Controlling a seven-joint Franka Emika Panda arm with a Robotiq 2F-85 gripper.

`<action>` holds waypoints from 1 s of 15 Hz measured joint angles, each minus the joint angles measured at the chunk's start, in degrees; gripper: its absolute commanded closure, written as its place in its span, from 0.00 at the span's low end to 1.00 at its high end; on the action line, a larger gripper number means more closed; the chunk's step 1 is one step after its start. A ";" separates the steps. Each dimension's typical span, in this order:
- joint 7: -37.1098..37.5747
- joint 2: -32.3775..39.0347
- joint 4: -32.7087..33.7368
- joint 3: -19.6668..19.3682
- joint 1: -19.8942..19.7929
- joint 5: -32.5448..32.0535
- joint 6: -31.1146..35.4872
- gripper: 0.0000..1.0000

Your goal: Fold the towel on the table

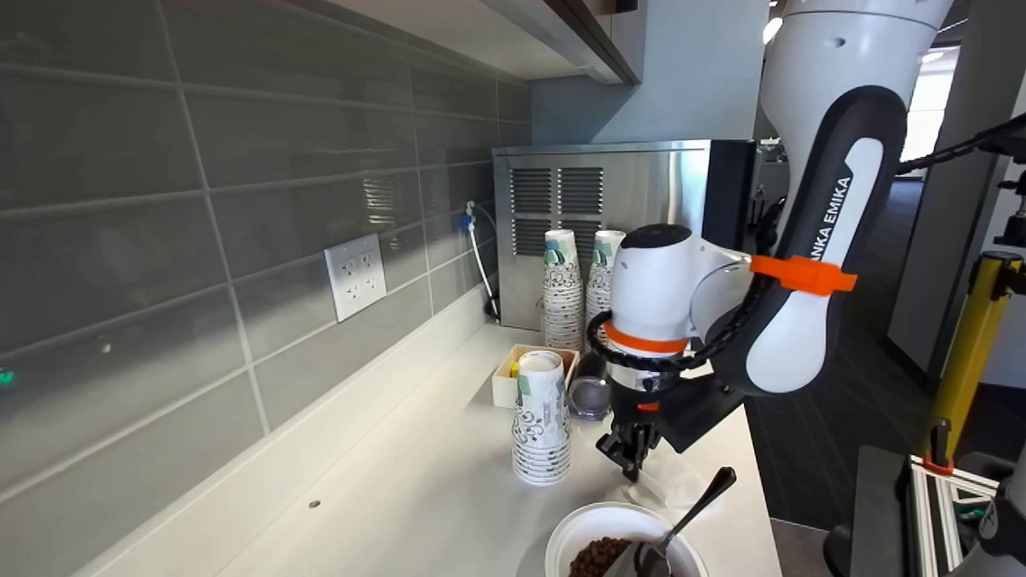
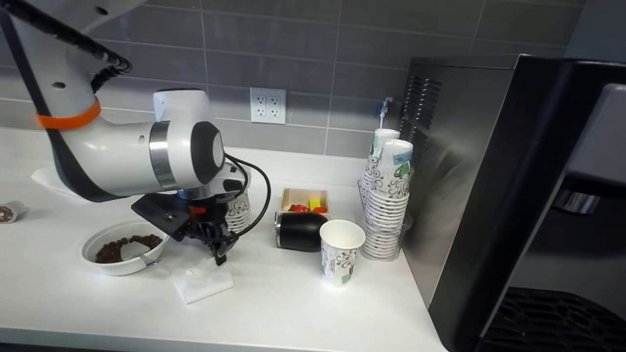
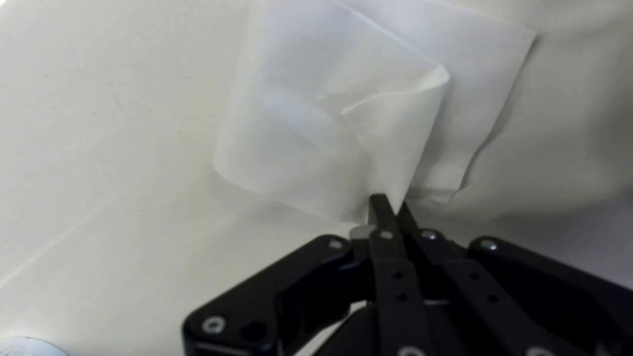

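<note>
The towel is a thin white napkin-like cloth lying on the off-white table. It also shows in both exterior views, beside the bowl. In the wrist view, one part is turned over the layer beneath, and a corner rises in a narrow peak. My gripper is shut on that peak, with its fingertips low over the towel. The gripper also shows in both exterior views. The towel's far part runs out of the top of the wrist view.
A white bowl of brown cereal with a spoon stands beside the towel. A cup stack, a wooden box, a black tumbler, a paper cup and tall cup stacks stand toward the steel machine.
</note>
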 measured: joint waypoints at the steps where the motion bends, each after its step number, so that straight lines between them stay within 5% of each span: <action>1: -2.63 0.03 -0.23 0.89 -1.02 2.33 0.58 1.00; 6: -20.38 1.38 -0.39 7.23 -6.62 21.03 4.97 1.00; 11: -36.63 3.90 0.11 25.41 -21.87 39.12 8.09 1.00; 15: -43.31 6.20 0.69 37.06 -34.18 44.02 8.10 1.00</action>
